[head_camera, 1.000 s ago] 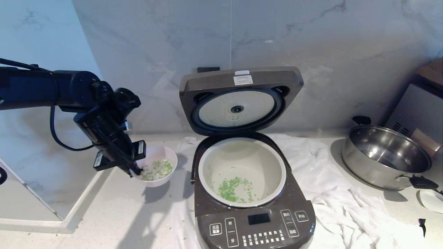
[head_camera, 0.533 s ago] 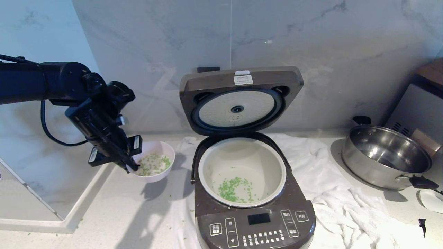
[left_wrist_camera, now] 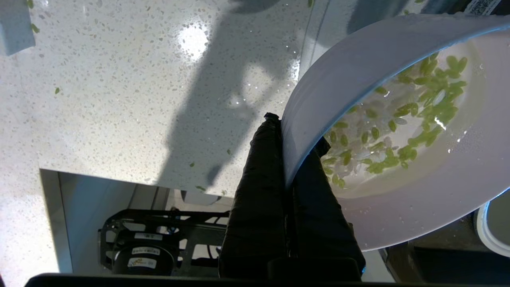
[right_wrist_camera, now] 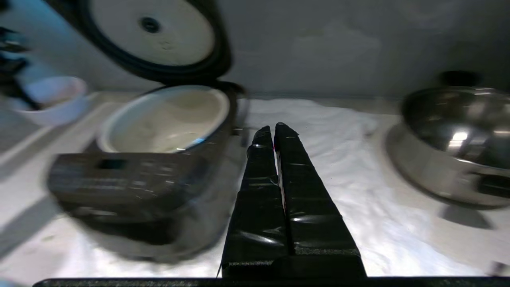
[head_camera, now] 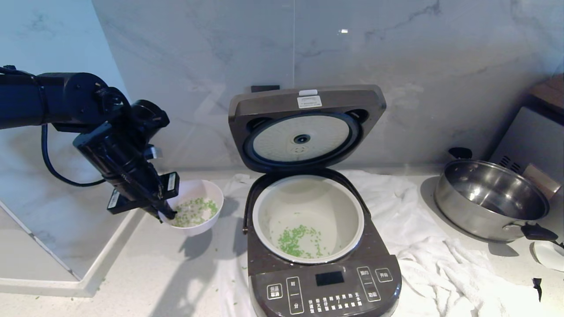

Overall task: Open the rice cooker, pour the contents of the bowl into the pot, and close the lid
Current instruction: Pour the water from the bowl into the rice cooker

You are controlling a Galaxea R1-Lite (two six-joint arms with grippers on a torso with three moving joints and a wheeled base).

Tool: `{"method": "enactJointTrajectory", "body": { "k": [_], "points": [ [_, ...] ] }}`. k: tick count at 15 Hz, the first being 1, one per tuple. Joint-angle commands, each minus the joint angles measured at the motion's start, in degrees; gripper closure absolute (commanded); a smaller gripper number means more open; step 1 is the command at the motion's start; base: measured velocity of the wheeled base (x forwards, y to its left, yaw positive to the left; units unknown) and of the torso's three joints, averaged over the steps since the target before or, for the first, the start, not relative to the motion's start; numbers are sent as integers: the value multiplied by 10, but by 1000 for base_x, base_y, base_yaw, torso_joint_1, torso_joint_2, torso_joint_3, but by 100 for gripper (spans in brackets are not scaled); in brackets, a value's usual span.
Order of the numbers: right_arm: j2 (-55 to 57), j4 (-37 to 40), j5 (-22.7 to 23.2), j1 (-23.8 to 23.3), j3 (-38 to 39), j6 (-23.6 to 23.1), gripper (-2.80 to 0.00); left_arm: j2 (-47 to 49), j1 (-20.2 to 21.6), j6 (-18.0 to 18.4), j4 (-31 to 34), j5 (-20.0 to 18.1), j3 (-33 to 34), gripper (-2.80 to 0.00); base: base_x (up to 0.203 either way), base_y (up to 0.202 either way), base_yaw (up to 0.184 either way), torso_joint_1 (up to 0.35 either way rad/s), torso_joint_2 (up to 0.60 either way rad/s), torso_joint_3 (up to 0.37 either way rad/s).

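Observation:
The rice cooker (head_camera: 326,281) stands in the middle with its lid (head_camera: 304,127) raised upright. Inside it, the cream pot (head_camera: 308,193) holds a patch of green contents (head_camera: 297,241). To its left, my left gripper (head_camera: 169,215) is shut on the near rim of the pink bowl (head_camera: 198,193), holding it just above the counter. In the left wrist view the fingers (left_wrist_camera: 259,167) pinch the wall of the bowl (left_wrist_camera: 398,215), which holds green bits (left_wrist_camera: 418,115) in water. My right gripper (right_wrist_camera: 275,131), outside the head view, is shut and empty over the cloth beside the cooker (right_wrist_camera: 131,179).
A steel pan (head_camera: 491,200) with black handles sits at the right beside a rumpled white cloth (head_camera: 440,251). Behind it stands a grey box (head_camera: 533,145). The marble wall rises close behind the cooker. A raised ledge (head_camera: 88,281) borders the counter's left side. Loose green bits dot the counter.
My left arm has moved slightly up, lifting the bowl a little.

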Motion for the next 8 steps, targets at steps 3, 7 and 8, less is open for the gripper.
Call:
{"method": "enactJointTrajectory", "body": {
  "k": [3,7,8],
  "points": [
    [315,-54,82,65,-92,59,0,-23,-5,-4,4,0,4,0,0,0,0,0,0,0],
    [516,-103,262,71,-200,153,0,-34,-9,-4,11,0,5,0,0,0,0,0,0,0],
    [558,-105,298,64,-240,173,0,-37,-9,-4,12,0,6,0,0,0,0,0,0,0]
  ]
}}
